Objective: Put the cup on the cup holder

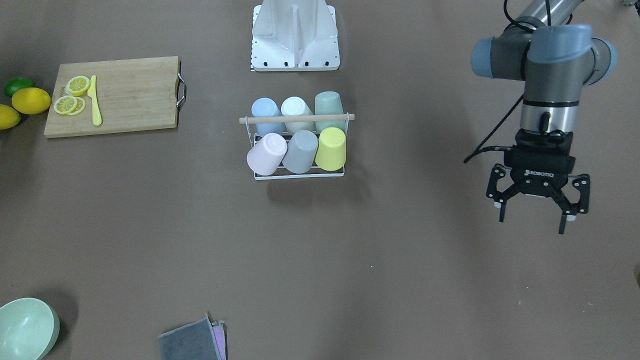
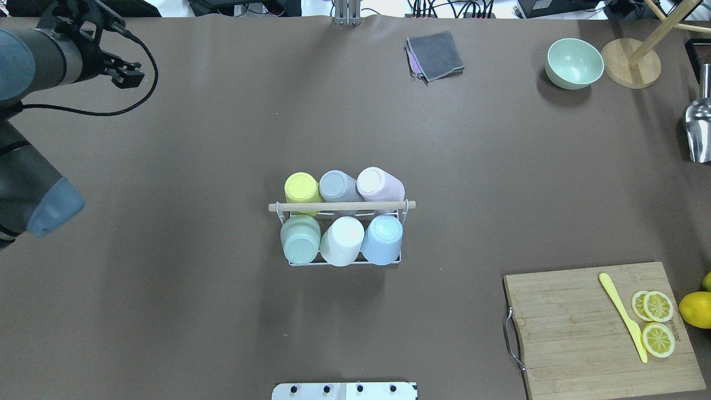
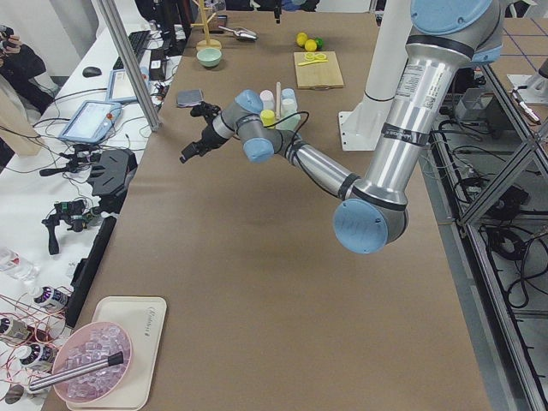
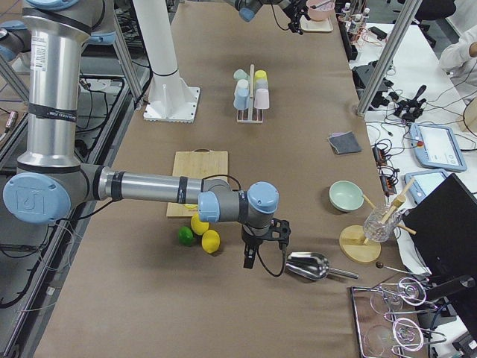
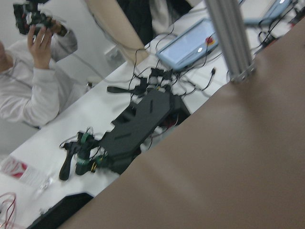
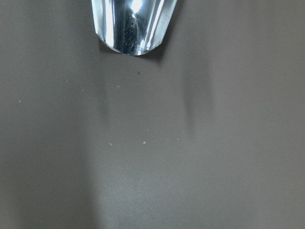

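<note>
The cup holder (image 1: 300,119), a white wire rack with a wooden rod handle, stands at the table's middle, also in the overhead view (image 2: 340,206). Several cups sit upside down on its prongs: blue (image 1: 265,111), white (image 1: 297,109), green (image 1: 329,105), pink (image 1: 267,153), grey (image 1: 301,150), yellow (image 1: 332,147). My left gripper (image 1: 532,220) is open and empty, in the air well off to the rack's side toward the operators' edge. My right gripper (image 4: 261,252) shows in the exterior right and left views, near a metal scoop (image 4: 307,265). It is open.
A wooden cutting board (image 1: 125,100) holds lemon slices (image 1: 71,96) and a yellow knife (image 1: 95,101). Whole lemons (image 1: 31,100) and a lime (image 1: 18,85) lie beside it. A green bowl (image 2: 574,62), a grey cloth (image 2: 435,54) and a wooden stand (image 2: 631,70) are at the far edge.
</note>
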Robot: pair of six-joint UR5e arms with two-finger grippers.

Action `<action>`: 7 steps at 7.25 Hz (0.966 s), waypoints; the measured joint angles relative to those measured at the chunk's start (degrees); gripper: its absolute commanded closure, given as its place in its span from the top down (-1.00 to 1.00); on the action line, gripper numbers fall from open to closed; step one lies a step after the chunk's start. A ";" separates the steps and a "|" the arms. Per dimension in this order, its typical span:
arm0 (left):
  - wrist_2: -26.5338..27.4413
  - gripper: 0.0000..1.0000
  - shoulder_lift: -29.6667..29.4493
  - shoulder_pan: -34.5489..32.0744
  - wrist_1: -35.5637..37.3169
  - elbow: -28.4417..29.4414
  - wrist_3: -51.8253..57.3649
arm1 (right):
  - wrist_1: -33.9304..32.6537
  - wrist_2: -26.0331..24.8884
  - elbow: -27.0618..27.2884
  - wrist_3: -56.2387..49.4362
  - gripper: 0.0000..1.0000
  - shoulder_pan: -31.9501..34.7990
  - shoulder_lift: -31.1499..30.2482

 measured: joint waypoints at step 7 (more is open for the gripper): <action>-45.31 0.96 16.14 -27.41 12.59 11.31 -3.82 | 4.67 5.19 1.03 0.22 0.96 0.72 2.20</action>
